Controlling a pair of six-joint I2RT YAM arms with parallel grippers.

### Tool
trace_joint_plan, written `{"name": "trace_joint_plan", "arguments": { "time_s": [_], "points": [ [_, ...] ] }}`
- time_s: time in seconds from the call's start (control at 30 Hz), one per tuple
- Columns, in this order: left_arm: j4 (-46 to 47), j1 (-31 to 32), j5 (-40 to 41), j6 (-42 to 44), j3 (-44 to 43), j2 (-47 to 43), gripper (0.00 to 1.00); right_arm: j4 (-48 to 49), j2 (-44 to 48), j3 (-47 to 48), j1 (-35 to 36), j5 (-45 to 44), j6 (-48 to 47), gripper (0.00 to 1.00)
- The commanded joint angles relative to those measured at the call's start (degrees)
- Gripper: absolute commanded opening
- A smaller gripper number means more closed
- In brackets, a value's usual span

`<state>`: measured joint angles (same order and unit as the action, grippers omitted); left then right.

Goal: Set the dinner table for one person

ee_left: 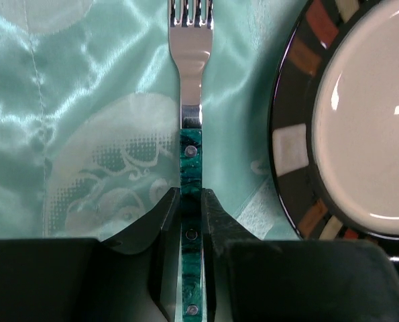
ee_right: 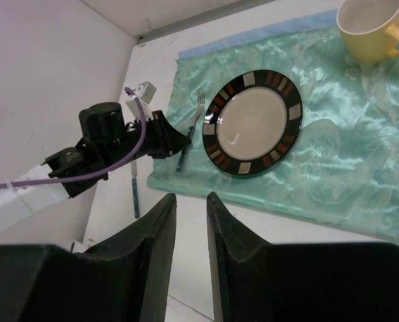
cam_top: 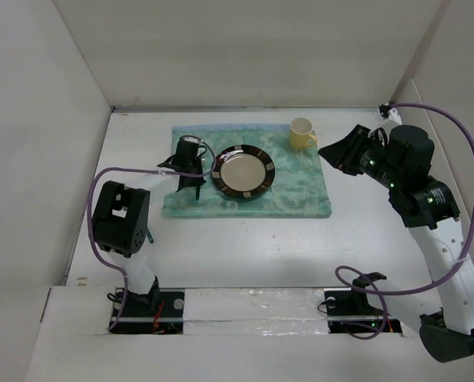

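The dinner table (cam_top: 244, 247) is a plain white surface, closed in by white panels (cam_top: 244, 48) on the left, far and right sides. My left gripper (ee_left: 190, 198) has its jaws closed on the green marbled handle of a fork (ee_left: 191, 80). The fork is along the teal-green mat (cam_top: 300, 191), its prongs pointing to the far wall, just beside the left rim of the plate (cam_top: 243, 170). I cannot tell if the fork touches the cloth. My right gripper (ee_right: 190, 208) hangs over the right edge of the mat, its jaws a little apart with nothing between them.

I count one fork, one plate, one mug and one mat. The plate is cream in the middle, with a dark rim of coloured blocks, and sits about at the mat's centre. The yellow mug (cam_top: 302, 133) stands upright at the far edge of the mat, well apart from the plate. In the right wrist view one more thin bluish utensil (ee_right: 135, 191) lies on the bare table, left of the mat, below the left arm; which kind I cannot tell.
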<state>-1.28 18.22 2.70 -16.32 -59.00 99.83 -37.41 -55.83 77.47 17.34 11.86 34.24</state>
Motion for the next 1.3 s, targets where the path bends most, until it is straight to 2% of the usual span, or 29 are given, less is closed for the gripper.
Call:
{"name": "trace_joint_plan", "arguments": {
  "time_s": [0.0, 0.2, 0.27, 0.3, 0.43, 0.47, 0.53, 0.6, 0.67, 0.77, 0.83, 0.87, 0.9, 0.97, 1.03, 1.17, 1.27],
  "points": [
    [2.8, -0.3, 0.8, 0.4, -2.5, 0.9, 0.0, 1.7, 0.5, 0.0, 0.6, -0.9, -1.3, 0.3],
    [1.9, -0.3, 2.3, 0.3, -3.2, 3.7, 0.0, 1.4, -0.2, -0.3, 1.1, -1.4, -1.7, 0.31],
    [2.1, -0.3, 1.9, 0.4, -3.1, 3.8, 0.07, 1.4, -0.4, -0.1, 1.1, -1.8, -1.8, 0.31],
    [2.2, -0.3, 1.9, 0.2, -3.0, 3.6, 0.15, 1.4, -0.4, 0.0, 1.1, -1.9, -1.8, 0.31],
    [0.2, -0.3, 3.4, -0.4, -3.6, 2.6, 0.29, 1.8, -1.5, 0.1, 1.6, -2.5, -2.0, 0.31],
    [0.1, -0.3, 3.5, -0.4, -3.6, 2.6, 0.29, 1.8, -1.6, 0.1, 1.6, -2.5, -2.0, 0.3],
    [-1.1, -0.3, 3.9, -0.6, -4.4, 0.4, 0.38, 2.2, -2.2, 0.0, 2.3, -2.9, -2.0, 0.24],
    [-2.3, -0.3, 4.5, -1.0, -5.5, -1.6, 0.47, 2.8, -3.4, 0.0, 4.0, -2.9, -2.0, 0.11],
    [-4.4, -0.3, 4.9, -1.7, -7.6, -5.6, 0.51, 4.1, -4.6, 0.1, 6.5, -3.5, -1.9, 0.0],
    [-8.4, -0.3, 6.3, -3.5, -11.1, -12.1, 0.48, 7.3, -8.1, 0.2, 10.2, -4.6, -1.5, 0.0],
    [-11.2, -0.3, 5.8, -5.1, -13.1, -16.5, 0.27, 10.2, -12.2, 0.4, 15.0, -5.6, -1.2, 0.0],
    [-11.8, -0.3, 5.7, -7.7, -13.3, -21.6, 0.17, 11.0, -13.8, 0.4, 16.7, -6.9, -1.2, 0.0],
    [-12.3, -0.3, 5.2, -9.0, -13.2, -24.5, 0.01, 12.1, -15.3, 0.5, 20.2, -7.6, -1.1, 0.0],
    [-12.9, -0.3, 4.3, -14.1, -12.5, -33.4, 0.0, 14.9, -21.0, 1.4, 23.5, -8.7, -1.0, 0.0],
    [-14.7, 2.3, 5.4, -17.8, -11.6, -39.3, 0.0, 18.0, -25.6, 2.7, 28.7, -9.4, -1.2, 0.0],
    [-20.0, 3.1, 5.6, -24.4, -11.1, -51.5, 0.0, 19.0, -43.1, 13.3, 35.9, -9.4, -3.2, 0.0],
    [-26.1, 3.1, 9.1, -25.3, -14.5, -57.7, 0.11, 16.9, -52.6, 22.3, 40.7, -11.2, -5.1, 0.0]
  ]
}}
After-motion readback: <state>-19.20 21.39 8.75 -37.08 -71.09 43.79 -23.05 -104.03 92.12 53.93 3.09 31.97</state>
